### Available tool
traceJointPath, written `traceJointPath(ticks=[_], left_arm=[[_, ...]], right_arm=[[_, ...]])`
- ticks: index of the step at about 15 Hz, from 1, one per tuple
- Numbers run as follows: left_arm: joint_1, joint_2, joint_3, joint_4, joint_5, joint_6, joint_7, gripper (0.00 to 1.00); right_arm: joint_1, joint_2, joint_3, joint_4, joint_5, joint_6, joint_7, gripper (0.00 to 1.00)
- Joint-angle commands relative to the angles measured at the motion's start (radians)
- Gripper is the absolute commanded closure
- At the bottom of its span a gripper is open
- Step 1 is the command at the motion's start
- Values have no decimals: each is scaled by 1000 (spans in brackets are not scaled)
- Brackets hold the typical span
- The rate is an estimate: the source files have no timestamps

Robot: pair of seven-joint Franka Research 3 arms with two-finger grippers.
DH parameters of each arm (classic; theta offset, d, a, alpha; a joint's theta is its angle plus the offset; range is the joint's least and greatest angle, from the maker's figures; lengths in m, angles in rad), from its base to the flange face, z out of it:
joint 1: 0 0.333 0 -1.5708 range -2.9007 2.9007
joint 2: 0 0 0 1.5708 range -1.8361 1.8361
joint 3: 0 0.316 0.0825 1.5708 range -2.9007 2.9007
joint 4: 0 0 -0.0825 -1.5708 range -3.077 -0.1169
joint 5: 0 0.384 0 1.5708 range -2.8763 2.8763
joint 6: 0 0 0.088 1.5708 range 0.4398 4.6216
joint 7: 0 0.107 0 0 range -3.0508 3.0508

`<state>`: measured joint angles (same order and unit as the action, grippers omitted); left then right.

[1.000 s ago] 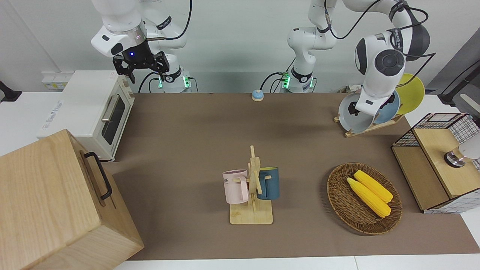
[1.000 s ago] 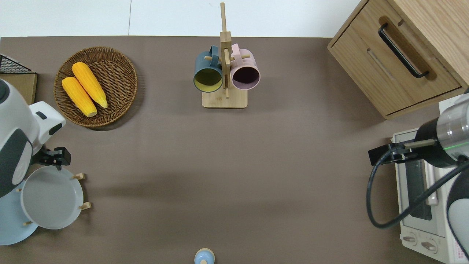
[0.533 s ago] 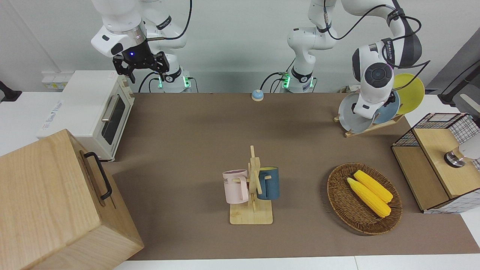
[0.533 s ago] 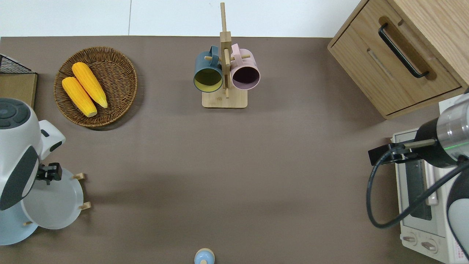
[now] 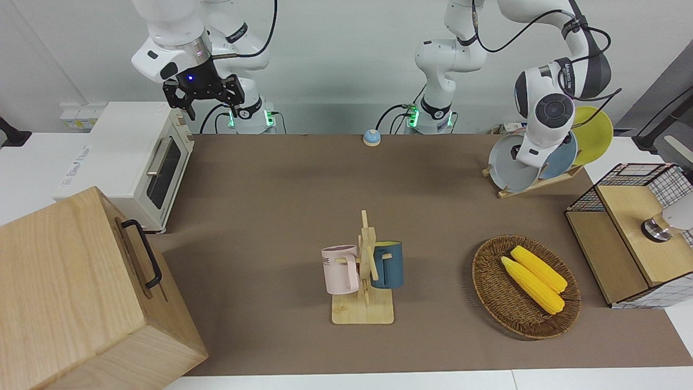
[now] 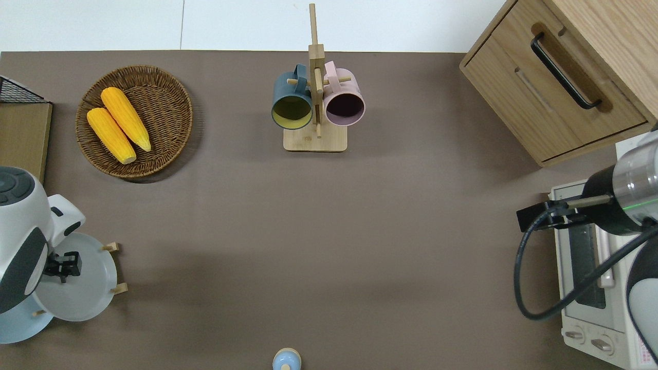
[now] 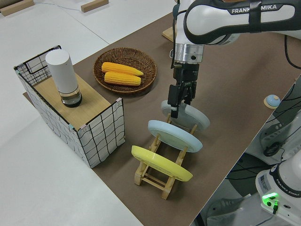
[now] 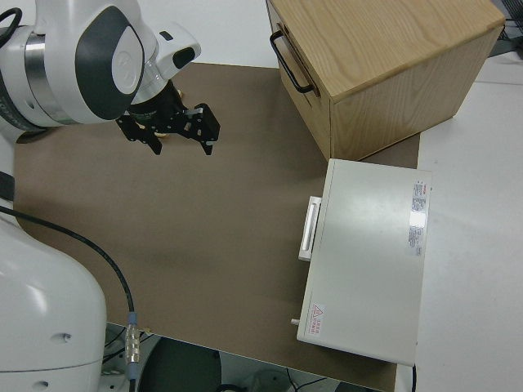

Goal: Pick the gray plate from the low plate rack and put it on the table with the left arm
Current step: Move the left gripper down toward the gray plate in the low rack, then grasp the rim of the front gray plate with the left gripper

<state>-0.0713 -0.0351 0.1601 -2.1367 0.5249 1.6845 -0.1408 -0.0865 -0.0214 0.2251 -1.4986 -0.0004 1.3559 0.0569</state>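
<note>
At the left arm's end of the counter (image 5: 303, 184), the low plate rack (image 7: 157, 175) carries three plates on edge, all leaning the same way. The gray plate (image 6: 85, 288) sits in the slot nearest the counter's middle, its hollow face tilted up and toward the mug stand (image 6: 315, 139); being round, it has no long axis. Next comes the light-blue plate (image 7: 174, 135), then the yellow plate (image 7: 160, 163) at the rack's outer end.

Left gripper (image 6: 62, 264) points down over the gray plate's upper rim. The jaws are still wide open at that rim, and they haven't closed on it. Vs. 1 s ago it has slid from off the plate's farther edge to over the plate; the plate itself hasn't moved.

Wicker basket (image 5: 490, 298) holds two corn cobs (image 5: 533, 279). Mug stand hangs a pink mug (image 5: 341, 269) and a dark-blue mug (image 5: 389, 264). Wire-sided box (image 7: 96, 129) has a white cylinder (image 7: 63, 75) on its wooden top.

Right arm is parked, right gripper (image 5: 201, 95) w/ jaws spread wide, holding nothing.
</note>
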Motion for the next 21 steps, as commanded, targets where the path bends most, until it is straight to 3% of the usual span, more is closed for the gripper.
traceJointPath(ticks=[1, 7, 8, 11, 15, 21], left_arm=[[-16, -26, 4, -23, 9, 8, -14, 434], [-24, -34, -19, 26, 6, -49, -10, 423], [-24, -34, -19, 29, 6, -54, -10, 462], [-24, -34, -19, 29, -11, -54, -13, 811], [-24, -32, -17, 29, -22, -52, -17, 988], [-24, -32, -17, 104, -57, -64, 0, 1000]], right_arm=[[-13, -5, 7, 6, 3, -15, -3, 11], [-15, -5, 7, 6, 3, -15, -3, 13], [-13, -5, 7, 6, 3, -15, -3, 13], [-13, -5, 7, 6, 3, -15, -3, 11], [-15, -5, 7, 6, 3, -15, -3, 11], [-15, -5, 7, 6, 3, -15, -3, 11]])
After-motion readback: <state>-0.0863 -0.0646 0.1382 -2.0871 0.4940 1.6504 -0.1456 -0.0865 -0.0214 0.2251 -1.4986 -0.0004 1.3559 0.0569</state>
